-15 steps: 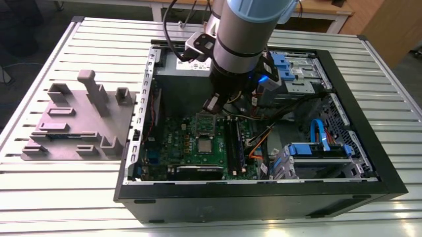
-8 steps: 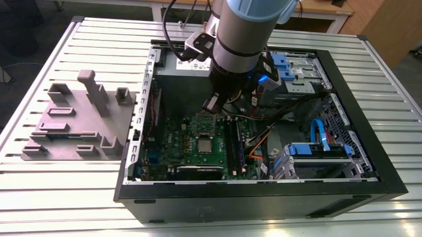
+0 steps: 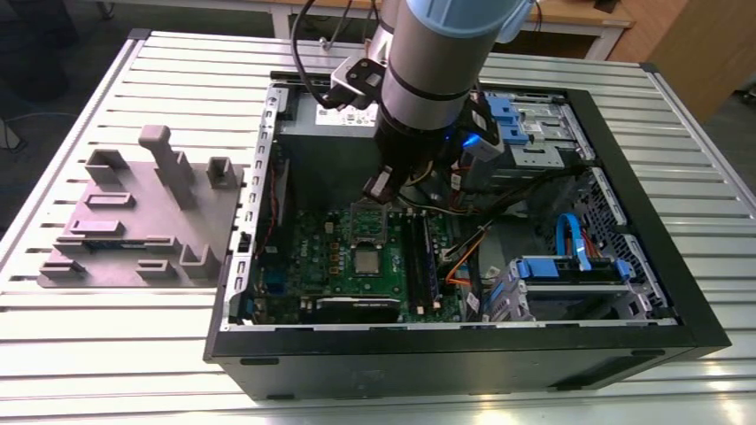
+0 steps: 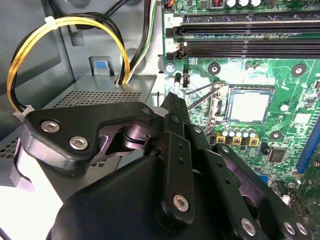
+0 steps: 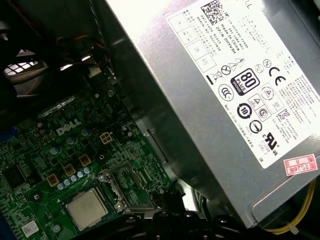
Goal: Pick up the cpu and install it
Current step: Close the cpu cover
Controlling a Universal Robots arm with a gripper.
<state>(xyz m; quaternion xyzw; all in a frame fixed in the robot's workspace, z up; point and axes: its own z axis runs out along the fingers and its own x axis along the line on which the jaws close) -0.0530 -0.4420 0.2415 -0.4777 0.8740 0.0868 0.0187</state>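
Cpu (image 3: 370,262) already sits in the socket (image 4: 224,106), whose frame stands open. Gripper (image 4: 174,107) hangs above, just far of it; it is shut, holding nothing.

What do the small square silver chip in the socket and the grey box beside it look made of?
The small square silver cpu looks like metal, satin finish: pale grey with a soft sheen. The grey power supply box is probably bare sheet metal: flat, matte, with punched vent holes.
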